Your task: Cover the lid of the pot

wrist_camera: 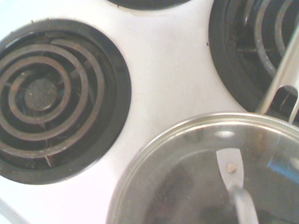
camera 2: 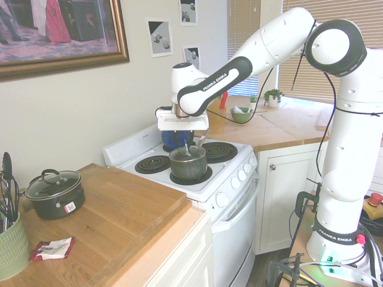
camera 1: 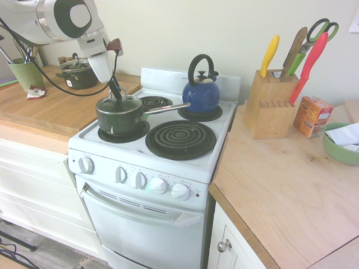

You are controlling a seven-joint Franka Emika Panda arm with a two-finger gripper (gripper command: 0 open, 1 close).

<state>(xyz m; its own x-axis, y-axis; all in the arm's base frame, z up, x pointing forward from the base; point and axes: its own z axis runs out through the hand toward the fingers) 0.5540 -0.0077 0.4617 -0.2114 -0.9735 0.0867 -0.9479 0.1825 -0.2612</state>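
Here, the round clear glass lid [wrist_camera: 205, 172] with silver rim sits on the dark green long-handled saucepan [camera 1: 119, 115] at the stove's near left burner; the gripper [camera 1: 116, 96] directly above, jaws parted, could snag the knob and unseat it

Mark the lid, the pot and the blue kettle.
lid [wrist_camera: 187, 154]: wrist view, on the glass near the metal rim.
pot [camera 1: 115, 120]: first exterior view, on the dark green side wall.
blue kettle [camera 1: 201, 96]: first exterior view, on the blue body.
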